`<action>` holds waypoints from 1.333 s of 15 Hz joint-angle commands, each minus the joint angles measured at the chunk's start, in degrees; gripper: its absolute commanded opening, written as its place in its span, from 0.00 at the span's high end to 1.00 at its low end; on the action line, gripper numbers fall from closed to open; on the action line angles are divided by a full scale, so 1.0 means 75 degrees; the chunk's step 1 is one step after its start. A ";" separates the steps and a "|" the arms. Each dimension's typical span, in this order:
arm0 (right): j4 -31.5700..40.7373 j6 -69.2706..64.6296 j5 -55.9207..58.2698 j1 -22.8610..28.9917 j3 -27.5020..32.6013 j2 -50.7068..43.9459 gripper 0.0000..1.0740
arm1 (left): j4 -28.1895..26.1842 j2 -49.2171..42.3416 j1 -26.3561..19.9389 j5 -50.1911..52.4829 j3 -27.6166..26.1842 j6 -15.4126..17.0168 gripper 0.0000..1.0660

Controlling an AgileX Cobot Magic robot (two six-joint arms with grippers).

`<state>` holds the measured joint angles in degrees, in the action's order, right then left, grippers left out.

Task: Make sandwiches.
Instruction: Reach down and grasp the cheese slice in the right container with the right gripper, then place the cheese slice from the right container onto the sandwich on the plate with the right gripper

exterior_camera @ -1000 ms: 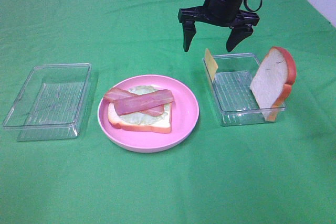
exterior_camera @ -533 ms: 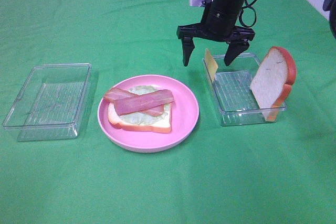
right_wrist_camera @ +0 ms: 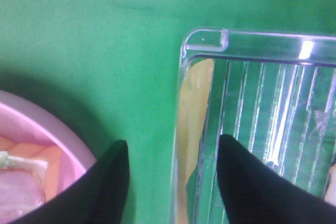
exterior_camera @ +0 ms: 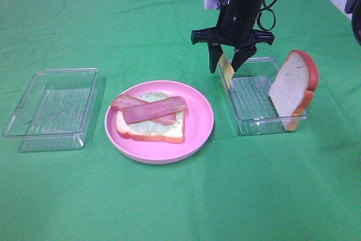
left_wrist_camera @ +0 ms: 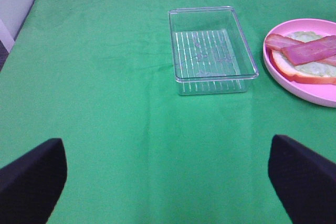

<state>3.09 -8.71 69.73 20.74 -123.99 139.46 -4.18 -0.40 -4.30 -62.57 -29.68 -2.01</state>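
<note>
On the table (exterior_camera: 169, 207), the right tray (exterior_camera: 265, 127) holds the cheese slice (exterior_camera: 226, 70) against its wall; the sandwich (exterior_camera: 151, 122) sits on the pink plate (exterior_camera: 198, 129). My right hand (exterior_camera: 227, 60) straddles the cheese slice, narrow but untouching per its wrist camera. My left hand (left_wrist_camera: 168, 182), spread wide, shows only wrist-side.

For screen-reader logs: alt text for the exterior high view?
The half-open right gripper straddles a yellow cheese square leaning inside a clear tray; a bread slice leans against its right wall. Left of it, a pink plate holds bread, lettuce and bacon; a second tray sits farther left.
</note>
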 commanded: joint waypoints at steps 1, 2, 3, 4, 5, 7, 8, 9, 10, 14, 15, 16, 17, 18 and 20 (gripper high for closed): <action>-0.0092 -0.0038 0.0879 -0.0023 -0.0023 0.0023 0.57 | -0.0046 -0.0115 0.0000 0.0115 0.0023 0.0053 0.08; -0.0084 -0.0038 0.0879 -0.0023 -0.0023 0.0015 0.57 | -0.0046 -0.0115 0.0000 0.0115 0.0023 0.0053 0.08; -0.0084 -0.0038 0.0879 -0.0015 -0.0023 0.0015 0.57 | -0.0046 -0.0115 0.0000 0.0115 0.0023 0.0053 0.08; -0.0084 -0.0038 0.0879 -0.0015 -0.0023 0.0015 0.57 | -0.0046 -0.0115 0.0000 0.0115 0.0023 0.0053 0.08; -0.0084 -0.0038 0.0879 -0.0015 -0.0023 0.0015 0.57 | -0.0046 -0.0115 0.0000 0.0115 0.0023 0.0053 0.08; -0.0084 -0.0038 0.0879 -0.0015 -0.0023 0.0015 0.59 | -0.0046 -0.0115 0.0000 0.0115 0.0023 0.0053 0.08; -0.0084 -0.0038 0.0879 -0.0015 -0.0023 0.0015 0.65 | -0.0046 -0.0115 0.0000 0.0115 0.0023 0.0053 0.08; -0.0099 -0.0038 0.0879 -0.0015 -0.0023 0.0015 0.73 | -0.0046 -0.0115 0.0000 0.0115 0.0023 0.0053 0.08; -0.0145 -0.0038 0.0879 -0.0015 -0.0023 0.0015 0.81 | -0.0046 -0.0115 0.0000 0.0115 0.0023 0.0053 0.08; -0.0176 -0.0038 0.0879 -0.0015 -0.0023 0.0015 0.99 | -0.0046 -0.0115 0.0000 0.0115 0.0023 0.0053 0.08; -0.0176 -0.0038 0.0879 -0.0015 -0.0023 0.0015 1.00 | -0.0046 -0.0115 0.0000 0.0115 0.0023 0.0053 0.08; -0.0176 -0.0038 0.0879 -0.0015 -0.0023 0.0015 1.00 | -0.0046 -0.0115 0.0000 0.0115 0.0023 0.0053 0.08; -0.0176 -0.0038 0.0879 -0.0015 -0.0023 0.0015 1.00 | -0.0046 -0.0115 0.0000 0.0115 0.0023 0.0053 0.08; -0.0176 -0.0038 0.0879 -0.0015 -0.0023 -0.0008 1.00 | -0.0046 -0.0115 0.0000 0.0115 0.0023 0.0053 0.08; -0.0176 -0.0061 0.0879 -0.0015 -0.0031 -0.0328 1.00 | -0.0046 -0.0115 0.0000 0.0115 0.0023 0.0053 0.08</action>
<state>2.18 -8.71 69.79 20.74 -123.99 138.14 -4.18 -0.40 -4.30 -62.57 -29.68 -2.01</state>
